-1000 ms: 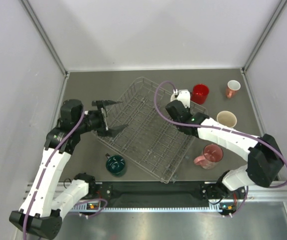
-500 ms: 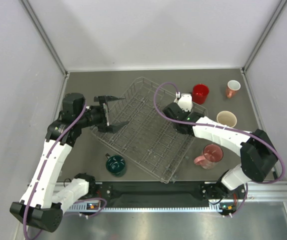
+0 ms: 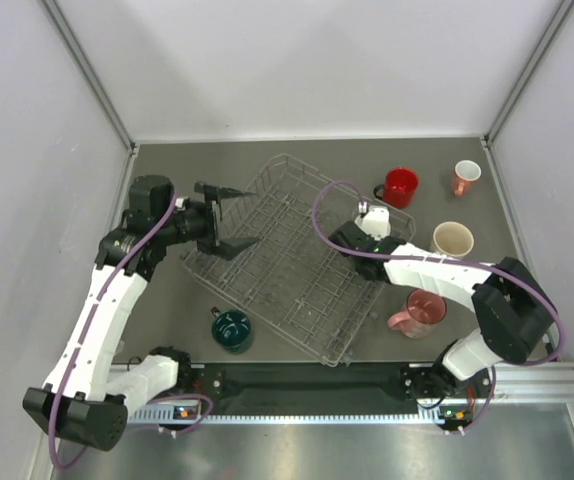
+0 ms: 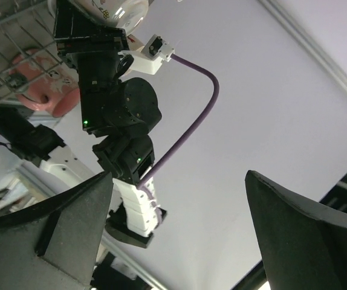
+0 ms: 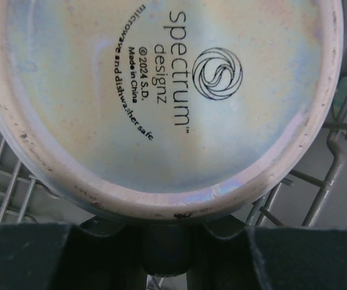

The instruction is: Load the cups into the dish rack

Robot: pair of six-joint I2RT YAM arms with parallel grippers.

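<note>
The silver wire dish rack lies askew mid-table. My right gripper hovers at its right edge, shut on the handle of a pearly iridescent cup whose printed base fills the right wrist view, with rack wires behind it. The left wrist view shows that cup under the right arm. My left gripper is open over the rack's left edge, nothing between its fingers. A dark teal cup stands near the rack's front-left side. Red, salmon, cream and translucent pink cups stand right of it.
Grey walls with metal posts close in the table on three sides. A metal rail carrying both arm bases runs along the near edge. The right arm's purple cable loops over the rack.
My right gripper has lowered the cup toward the rack at its far right corner, shifting only slightly nearer. The left gripper has shifted slightly toward the back, still open.
</note>
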